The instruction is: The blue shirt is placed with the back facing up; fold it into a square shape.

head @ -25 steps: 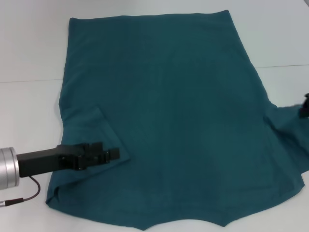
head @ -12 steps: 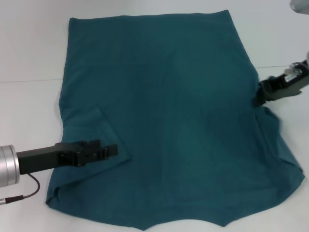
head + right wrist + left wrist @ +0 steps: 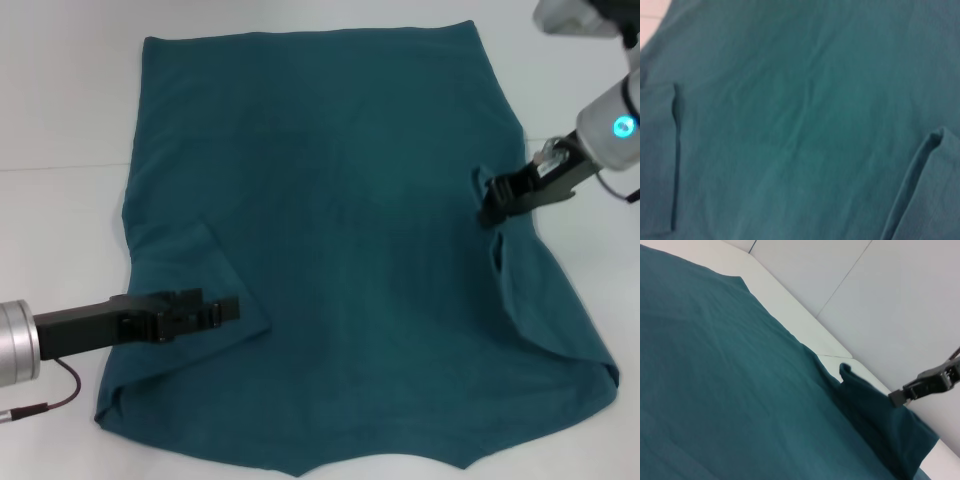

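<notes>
The blue shirt [image 3: 350, 250] lies flat, plain side up, on the white table [image 3: 60, 100]. Its left sleeve [image 3: 185, 265] is folded inward onto the body. My left gripper [image 3: 228, 311] hovers over that folded sleeve's edge. My right gripper [image 3: 490, 208] is shut on the right sleeve [image 3: 520, 290] and holds its edge lifted over the shirt's right side. The left wrist view shows the shirt [image 3: 715, 365] and the right gripper [image 3: 897, 397] pinching the raised fold [image 3: 860, 395]. The right wrist view shows the shirt [image 3: 790, 125] from above, with the held fold [image 3: 920, 190].
A cable [image 3: 55, 400] trails from the left arm [image 3: 60, 335] over the table at the near left. Bare table surrounds the shirt on the left, far and right sides. The collar edge lies at the near table edge.
My right gripper has come in from the right edge, carrying the right sleeve inward over the shirt's body. My left gripper has drawn back slightly to the left.
</notes>
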